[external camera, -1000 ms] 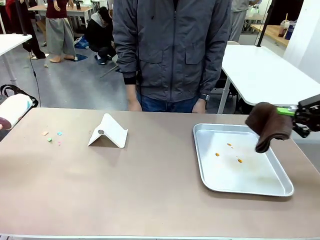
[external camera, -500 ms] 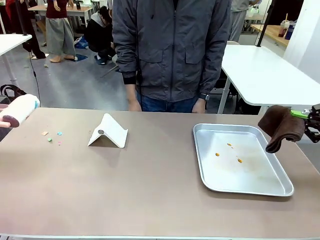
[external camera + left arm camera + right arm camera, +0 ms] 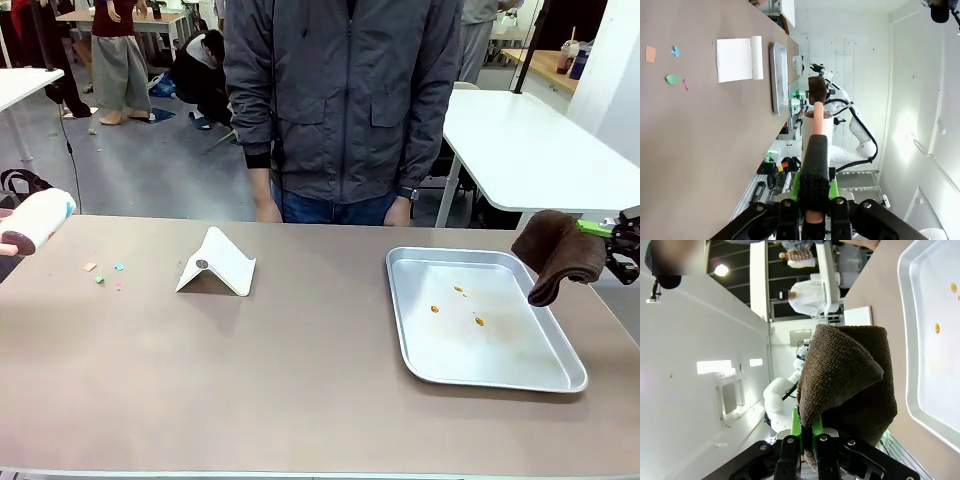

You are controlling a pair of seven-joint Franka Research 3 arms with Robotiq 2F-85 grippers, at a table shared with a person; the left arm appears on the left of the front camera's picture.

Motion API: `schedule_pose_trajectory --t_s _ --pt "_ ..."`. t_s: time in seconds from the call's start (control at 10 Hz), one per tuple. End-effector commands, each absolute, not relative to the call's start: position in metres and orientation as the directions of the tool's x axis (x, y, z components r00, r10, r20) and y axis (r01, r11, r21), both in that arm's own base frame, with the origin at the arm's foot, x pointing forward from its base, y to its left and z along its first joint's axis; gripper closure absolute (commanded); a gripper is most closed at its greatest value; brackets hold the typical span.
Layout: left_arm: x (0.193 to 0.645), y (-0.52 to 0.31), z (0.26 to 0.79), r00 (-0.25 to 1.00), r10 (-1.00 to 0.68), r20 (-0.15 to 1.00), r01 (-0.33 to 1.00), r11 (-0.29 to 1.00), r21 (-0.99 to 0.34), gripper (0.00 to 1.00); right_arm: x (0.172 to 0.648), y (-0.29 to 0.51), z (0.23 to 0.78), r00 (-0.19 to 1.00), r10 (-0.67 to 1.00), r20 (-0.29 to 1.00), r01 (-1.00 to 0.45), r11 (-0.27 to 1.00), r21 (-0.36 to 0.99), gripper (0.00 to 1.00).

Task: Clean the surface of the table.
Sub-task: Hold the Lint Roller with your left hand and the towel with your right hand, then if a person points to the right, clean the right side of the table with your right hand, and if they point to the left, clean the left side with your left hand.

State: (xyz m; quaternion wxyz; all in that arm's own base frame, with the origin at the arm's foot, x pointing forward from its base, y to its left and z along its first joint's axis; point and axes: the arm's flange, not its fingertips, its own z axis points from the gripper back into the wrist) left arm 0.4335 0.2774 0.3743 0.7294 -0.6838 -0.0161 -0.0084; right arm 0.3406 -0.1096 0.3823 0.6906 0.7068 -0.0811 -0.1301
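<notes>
The brown surface [image 3: 300, 400] fills the lower half of the front view. A person [image 3: 345, 100] stands behind it, top centre. A tray [image 3: 395, 310] lies on it at lower right. A white stand [image 3: 217, 263] sits left of centre. At the right edge the right tool [image 3: 600, 230] pinches a hanging brown cloth [image 3: 558, 255]. At the left edge is a roller [image 3: 38, 220], its handle clamped in the left tool [image 3: 814, 187]. Coloured scraps [image 3: 100, 279] lie left of the stand, and orange crumbs [image 3: 478, 321] in the tray.
</notes>
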Motion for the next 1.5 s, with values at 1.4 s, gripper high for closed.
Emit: schedule_pose_trajectory --t_s 1.4 --pt "0.4278 0.2742 0.3765 0.999 0.005 0.050 0.050 0.064 -0.997 1.00 0.3400 -0.1076 0.3873 0.955 -0.289 -0.062 0.055 -0.030 0.998 1.00"
